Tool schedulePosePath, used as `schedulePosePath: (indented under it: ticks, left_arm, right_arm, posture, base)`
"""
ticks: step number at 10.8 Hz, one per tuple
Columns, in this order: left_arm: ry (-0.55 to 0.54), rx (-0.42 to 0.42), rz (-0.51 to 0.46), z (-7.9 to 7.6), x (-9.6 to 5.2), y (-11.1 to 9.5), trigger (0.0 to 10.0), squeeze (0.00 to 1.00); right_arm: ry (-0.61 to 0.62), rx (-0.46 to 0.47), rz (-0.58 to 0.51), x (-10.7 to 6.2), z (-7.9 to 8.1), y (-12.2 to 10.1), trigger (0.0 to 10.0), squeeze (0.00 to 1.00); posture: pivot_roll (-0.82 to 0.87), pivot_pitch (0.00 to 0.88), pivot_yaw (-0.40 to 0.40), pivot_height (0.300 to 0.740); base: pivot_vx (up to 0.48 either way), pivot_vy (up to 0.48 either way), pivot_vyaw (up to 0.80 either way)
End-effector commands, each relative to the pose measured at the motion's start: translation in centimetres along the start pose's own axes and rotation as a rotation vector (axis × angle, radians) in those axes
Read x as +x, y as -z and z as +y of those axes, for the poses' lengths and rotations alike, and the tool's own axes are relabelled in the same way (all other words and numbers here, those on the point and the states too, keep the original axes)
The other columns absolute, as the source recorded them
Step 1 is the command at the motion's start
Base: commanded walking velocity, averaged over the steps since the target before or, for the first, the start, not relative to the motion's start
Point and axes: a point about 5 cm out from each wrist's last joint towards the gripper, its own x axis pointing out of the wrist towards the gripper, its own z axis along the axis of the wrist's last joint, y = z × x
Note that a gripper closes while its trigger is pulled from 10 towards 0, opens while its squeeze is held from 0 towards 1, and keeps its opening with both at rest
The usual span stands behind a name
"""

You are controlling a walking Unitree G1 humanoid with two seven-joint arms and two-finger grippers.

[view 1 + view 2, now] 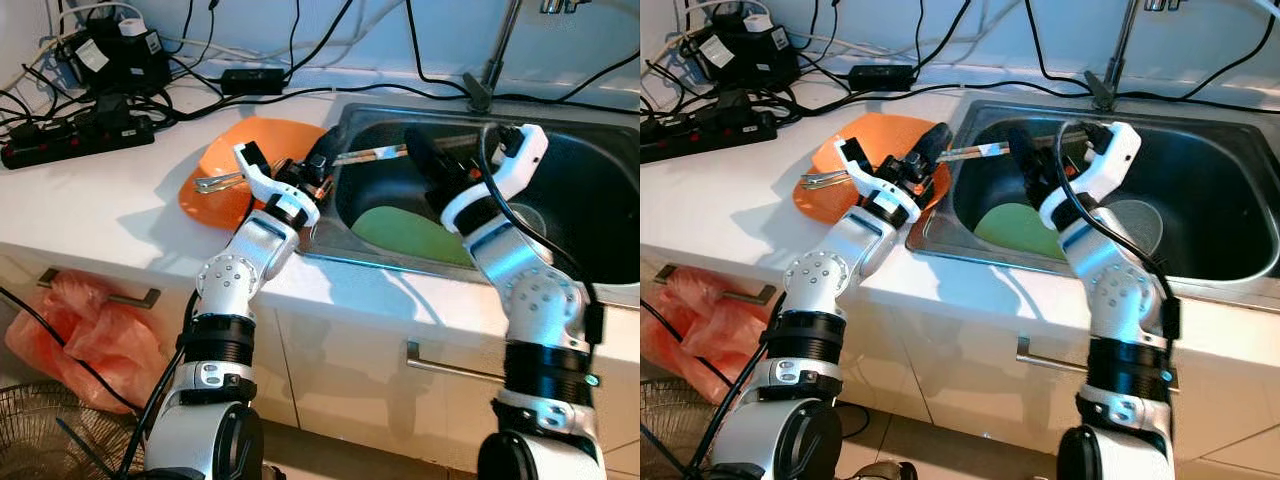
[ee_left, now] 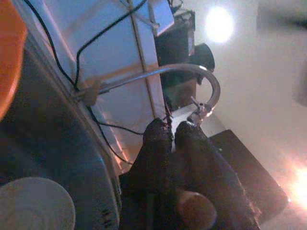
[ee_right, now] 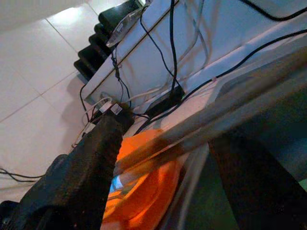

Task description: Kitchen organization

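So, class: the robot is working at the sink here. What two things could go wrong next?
1. The left tool grips a utensil that reaches over the sink between the open right tool's fingers; a missed handover could drop it in.
2. A power strip lies on the counter near the sink, so splashes look hazardous.

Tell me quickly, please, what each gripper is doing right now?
Left gripper: shut on the utensil, at the sink's left edge.
Right gripper: open, fingers either side of the utensil.
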Motion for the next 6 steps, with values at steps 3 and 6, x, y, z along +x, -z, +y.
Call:
schedulePosePath:
  ticks: [3,6]
  left_arm:
    - [0.058,-0.155,0.075,-0.87,1.16,4.96,0.0,0.00]
    - [0.039,-0.144,0.071,-0.47,0.96,4.70,0.0,0.00]
  right_arm:
    - [-0.002,0.034,-0.047,0.92,0.25,-0.34,0.0,0.00]
    - [0.021,0.044,-0.075,0.85,-0.06,-0.74,0.0,0.00]
  posture:
    - [-0.02,0.042,0.075,0.740]
    - [-0.02,0.041,0.077,0.740]
  base:
    - [0.000,0.000,0.00]
    - [0.000,0.000,0.00]
